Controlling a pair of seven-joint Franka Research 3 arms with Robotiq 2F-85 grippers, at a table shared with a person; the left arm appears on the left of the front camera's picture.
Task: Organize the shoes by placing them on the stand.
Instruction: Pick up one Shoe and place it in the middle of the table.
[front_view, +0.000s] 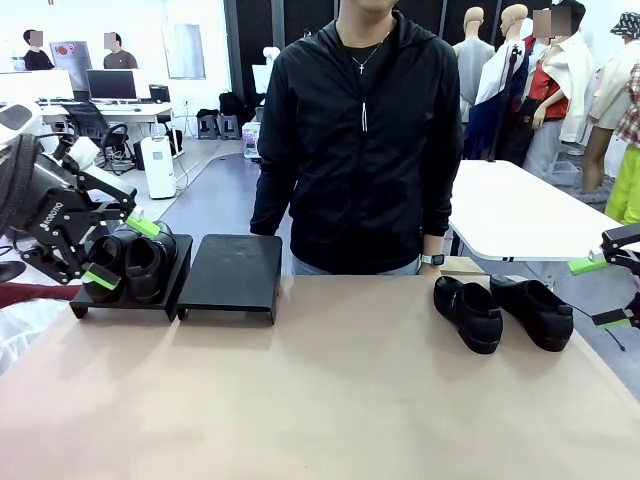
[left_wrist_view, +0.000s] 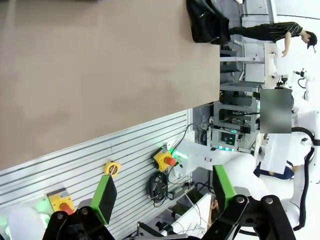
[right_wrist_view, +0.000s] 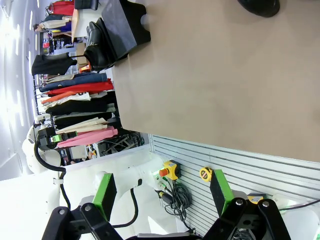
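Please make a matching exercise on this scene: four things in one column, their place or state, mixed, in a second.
1. left black sloped platform of the stand
2. right black sloped platform of the stand
3. glossy black leather loafers near the right arm
4. right robot hand, black with green pads

A. open, holding nothing
B. bare
C. carries a pair of black loafers
D. on the brown table top, off the stand

Pairs: 1-C, 2-B, 3-D, 4-A

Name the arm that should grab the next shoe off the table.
Right. Both loose shoes lie at the right of the table, near the open right gripper; the left gripper, also open, hangs far left by the filled half of the stand.
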